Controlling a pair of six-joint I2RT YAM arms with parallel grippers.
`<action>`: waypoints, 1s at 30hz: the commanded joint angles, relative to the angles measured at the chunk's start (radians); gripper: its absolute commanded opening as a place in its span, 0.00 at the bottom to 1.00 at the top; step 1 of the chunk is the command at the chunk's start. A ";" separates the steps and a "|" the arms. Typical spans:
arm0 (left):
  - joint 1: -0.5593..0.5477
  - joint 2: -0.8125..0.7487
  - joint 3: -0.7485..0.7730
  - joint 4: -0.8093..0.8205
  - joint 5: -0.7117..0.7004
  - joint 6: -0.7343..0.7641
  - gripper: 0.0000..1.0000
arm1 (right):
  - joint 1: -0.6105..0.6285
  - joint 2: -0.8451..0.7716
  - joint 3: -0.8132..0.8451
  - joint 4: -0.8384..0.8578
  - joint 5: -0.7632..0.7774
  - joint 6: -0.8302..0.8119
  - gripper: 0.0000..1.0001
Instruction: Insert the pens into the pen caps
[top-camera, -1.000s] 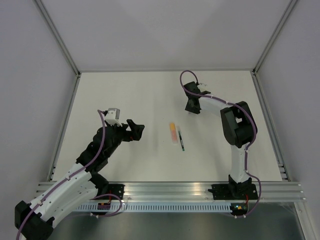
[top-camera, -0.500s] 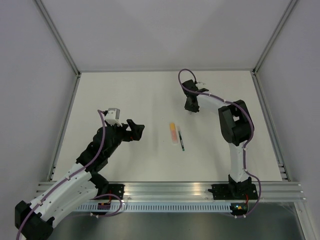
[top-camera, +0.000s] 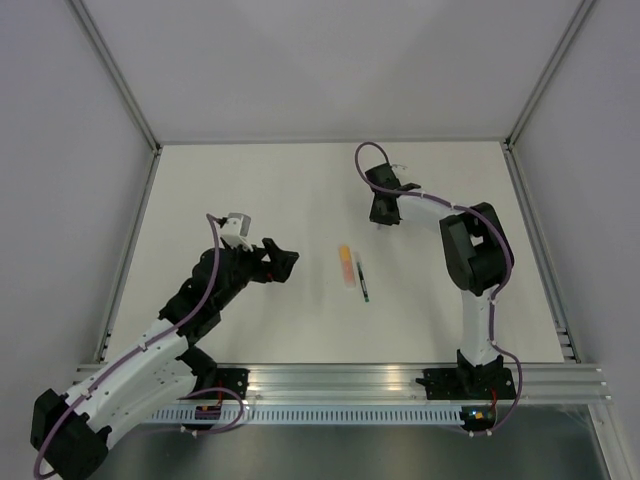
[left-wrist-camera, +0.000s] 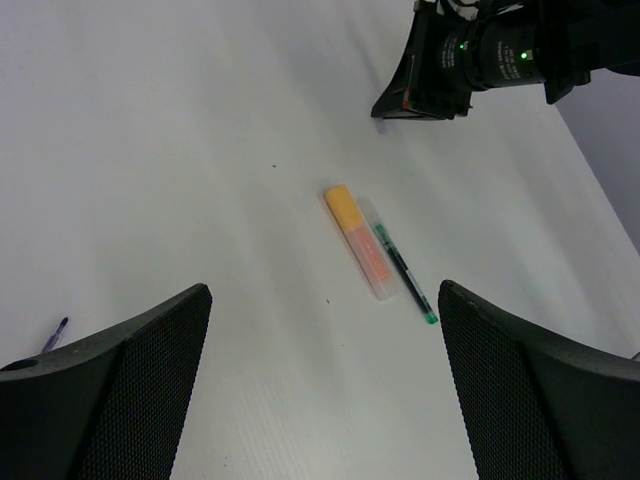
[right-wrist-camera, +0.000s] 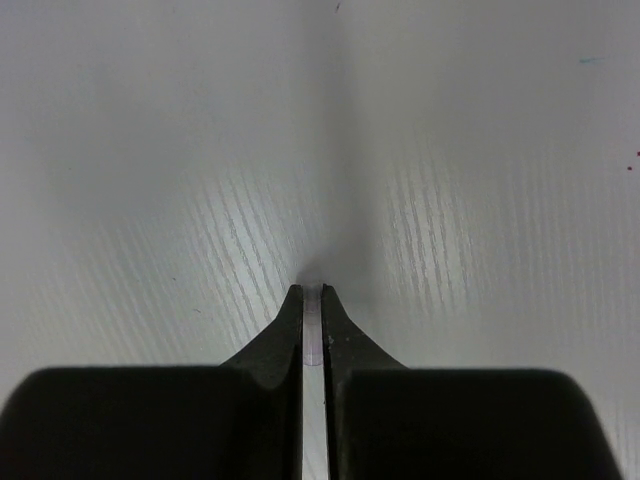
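Found two pens lying close together near the middle of the desk: orange-pink pen with a brighter orange stub at one end, dark green pen with a pale end just beside. Saw the left gripper spread wide on their left-edge side, bare desk showing between its fingers. Spotted a small dark blue bit close by one finger. Saw the right gripper nearer the far edge, well apart from the pens, pressed together with a thin pale sliver between its tips; could not tell whether held thing or desk.
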 joint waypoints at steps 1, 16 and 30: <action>0.001 0.067 0.060 0.008 0.023 0.018 0.98 | -0.016 0.031 -0.084 -0.029 -0.068 -0.074 0.00; 0.048 0.673 0.727 -0.750 -0.210 0.389 0.90 | -0.017 -0.409 -0.443 0.249 -0.391 -0.051 0.00; 0.292 0.677 0.526 -0.794 -0.087 0.576 0.77 | -0.017 -0.632 -0.619 0.464 -0.523 0.077 0.00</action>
